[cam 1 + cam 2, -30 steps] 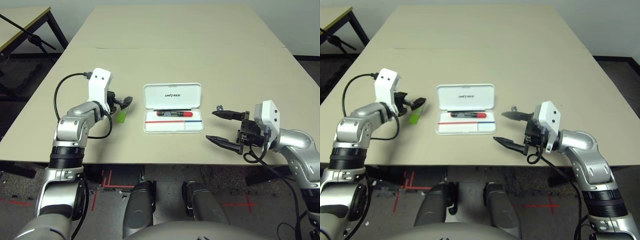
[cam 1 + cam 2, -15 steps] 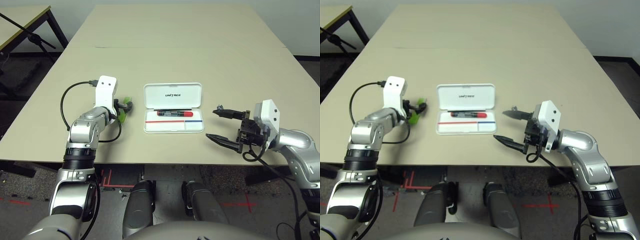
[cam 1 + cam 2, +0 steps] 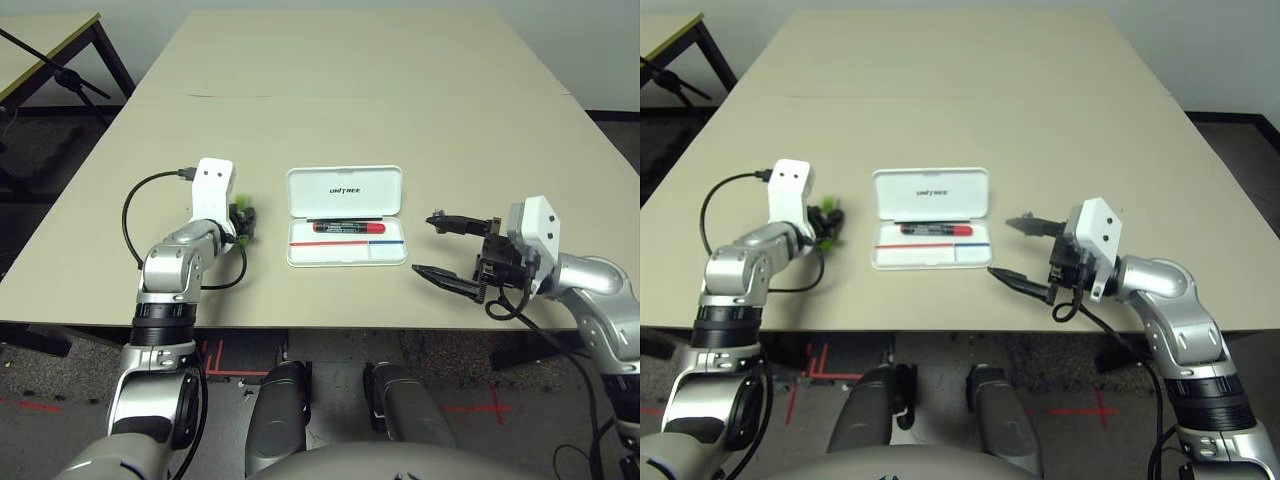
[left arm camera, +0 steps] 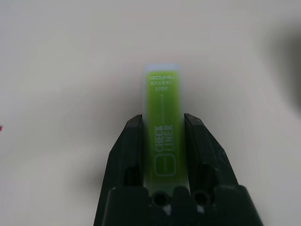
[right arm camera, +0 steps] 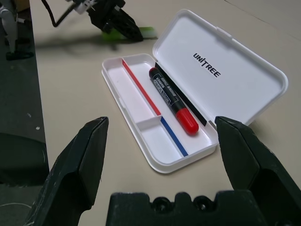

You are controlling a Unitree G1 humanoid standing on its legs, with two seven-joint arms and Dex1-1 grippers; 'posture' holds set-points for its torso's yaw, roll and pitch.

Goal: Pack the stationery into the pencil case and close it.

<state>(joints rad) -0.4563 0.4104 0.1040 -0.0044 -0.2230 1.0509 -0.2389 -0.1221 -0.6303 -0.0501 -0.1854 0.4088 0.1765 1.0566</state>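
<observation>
- The flat white plastic pencil case with rounded corners (image 3: pixel 346 215) sits open in the middle of the big beige table (image 3: pixel 350 90), lid folded back flat so the small black "UNITREE" lettering faces up.
- Inside the tray there's a red-and-blue stripe running lengthwise, and a red marker with a black end (image 3: pixel 348 227) lies in the compartment nearest the hinge, parallel to that stripe.
- There's also a thin dark strip right along the hinge behind the marker, can't really tell what it is.
- The left pincer (image 4: pixel 162 136) is over on the robot's left of the case, down at the table surface and a little apart from the case's short edge.
- Its two black fingers (image 4: pixel 129 146) are closed in snug on either side of the stubby lime-green highlighter (image 4: pixel 161 127). The wrist view shows "CHECK LINER" printed on the body, and the far end of the highlighter pokes out well past the fingertips.
- From the head camera the highlighter is mostly hidden by the left pincer, just a bit of green peeking out.
- The right pincer (image 3: pixel 447 252) is on the robot's right of the case, near it but not touching, and it's spread wide with nothing between its fingers.
- The right wrist view looks straight over the open case, with the left pincer and the green highlighter visible beyond the far end.
</observation>
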